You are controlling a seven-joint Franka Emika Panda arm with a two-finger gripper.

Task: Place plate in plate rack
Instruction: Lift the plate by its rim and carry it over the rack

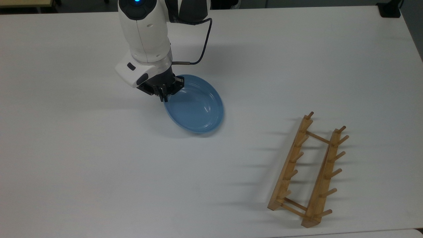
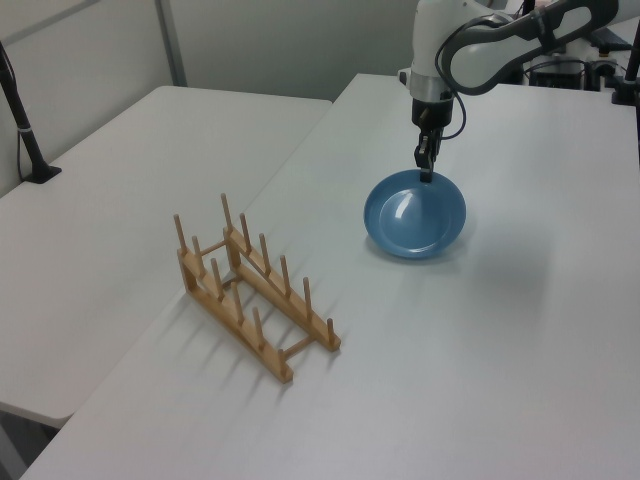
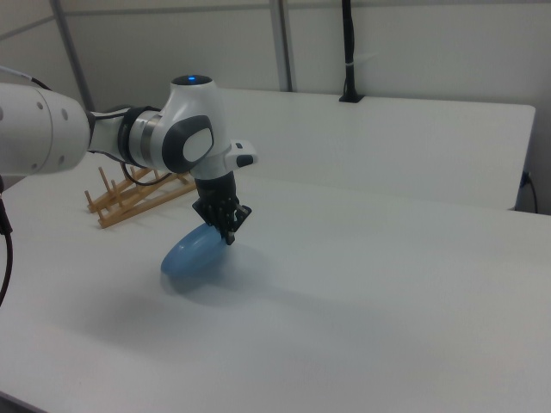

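Note:
The light-blue plate [image 1: 195,107] [image 2: 415,215] [image 3: 194,250] hangs tilted, its gripped edge raised and its far edge low near the white table. My gripper [image 1: 164,95] [image 2: 425,172] [image 3: 230,236] is shut on the plate's rim, at the top view's left edge of the plate. The wooden plate rack [image 1: 307,170] [image 2: 252,285] [image 3: 138,195] lies at the top view's lower right, well apart from the plate, with nothing between its upright pegs.
The white table [image 1: 99,165] runs wide around plate and rack. A second white table [image 2: 110,180] adjoins it on the left view's left. A black post [image 2: 25,130] stands there. A black block [image 1: 390,10] sits at the top view's upper right corner.

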